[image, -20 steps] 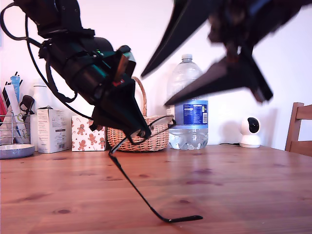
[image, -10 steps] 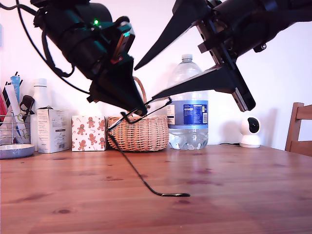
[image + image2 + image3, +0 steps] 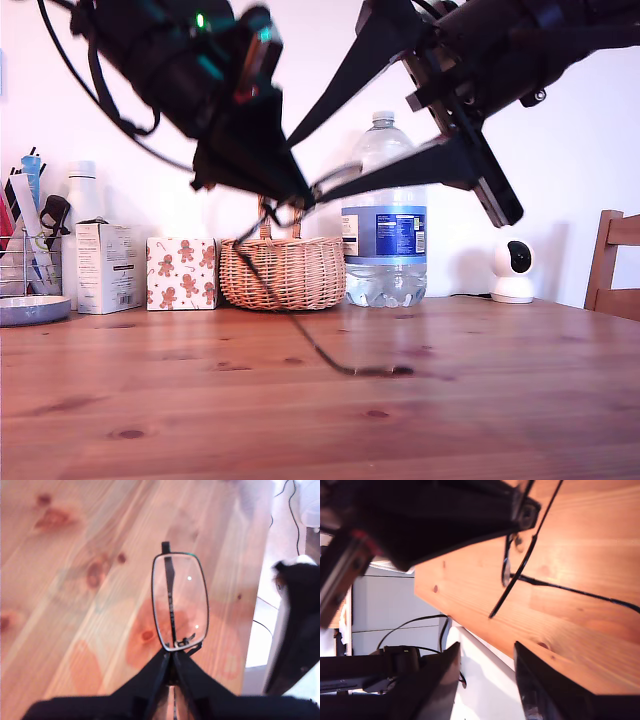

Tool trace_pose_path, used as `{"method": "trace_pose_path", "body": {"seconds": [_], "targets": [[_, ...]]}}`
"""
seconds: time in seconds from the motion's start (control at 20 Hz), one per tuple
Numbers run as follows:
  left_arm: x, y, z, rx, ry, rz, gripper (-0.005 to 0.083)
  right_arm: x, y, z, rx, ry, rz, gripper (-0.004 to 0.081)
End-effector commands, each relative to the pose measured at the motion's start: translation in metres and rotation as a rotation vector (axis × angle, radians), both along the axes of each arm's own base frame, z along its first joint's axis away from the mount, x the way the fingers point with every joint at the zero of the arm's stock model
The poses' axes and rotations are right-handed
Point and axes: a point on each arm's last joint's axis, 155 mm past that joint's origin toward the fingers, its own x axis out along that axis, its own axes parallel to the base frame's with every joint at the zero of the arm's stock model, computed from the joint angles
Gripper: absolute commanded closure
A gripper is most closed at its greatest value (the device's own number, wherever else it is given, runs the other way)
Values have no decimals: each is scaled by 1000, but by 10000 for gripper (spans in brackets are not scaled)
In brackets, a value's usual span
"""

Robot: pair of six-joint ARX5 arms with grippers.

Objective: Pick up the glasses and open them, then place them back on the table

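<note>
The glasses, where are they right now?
In the exterior view the glasses hang above the table, left of centre before the wicker basket, pinched in my first tool.

Bare table (image 3: 500,400) lies open toward the exterior view's right. Basket (image 3: 283,272), water bottle (image 3: 384,215), patterned box (image 3: 181,273) and camera (image 3: 513,270) line the far edge; a chair (image 3: 612,262) stands at the exterior view's right.

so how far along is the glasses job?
Pickup looks done: my first gripper is shut on the glasses, held above the table. Opening is in hand: one temple already hangs out and down, while my second gripper sits open beside the frame. Left: the other temple, then setting them down.
</note>
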Motion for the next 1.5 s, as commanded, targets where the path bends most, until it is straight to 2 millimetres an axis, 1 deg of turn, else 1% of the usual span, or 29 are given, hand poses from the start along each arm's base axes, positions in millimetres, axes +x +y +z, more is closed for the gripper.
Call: {"method": "trace_pose_path", "body": {"seconds": [0.0,0.15,0.35,0.65,1.0,1.45], "targets": [[-1,-2,9,-19,-17,-8,795,2,3,5,11,-14,5,491],[-7,-5,16,-54,-7,-32,795,-6,6,8,32,-18,58,491],[-15,-10,27,-102,-17,-81,795,-3,1,8,35,-7,50,491],[-20,-14,37,-147,-27,-113,795,4,-4,8,34,-6,25,491],[-24,-22,40,-162,-45,-137,795,7,-3,10,41,-18,19,491],[-27,-24,40,-162,-44,-147,795,4,-1,12,54,-18,37,491]]}}
